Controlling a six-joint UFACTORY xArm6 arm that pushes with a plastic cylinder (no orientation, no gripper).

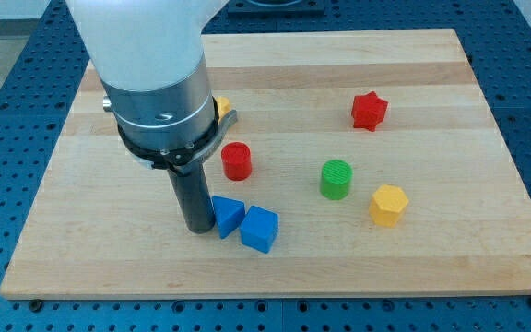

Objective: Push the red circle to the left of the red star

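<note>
The red circle [237, 160] stands on the wooden board [431, 267], left of the middle. The red star [369, 111] lies far to its right, toward the view's top. My tip [197, 227] rests on the board below and to the left of the red circle, a short gap away. It touches or nearly touches the left side of a blue triangle [227, 216].
A blue cube [259, 229] sits right of the blue triangle. A green circle [336, 179] and a yellow hexagon [388, 205] lie right of the middle. A yellow block [221, 107] peeks out behind the arm [155, 83].
</note>
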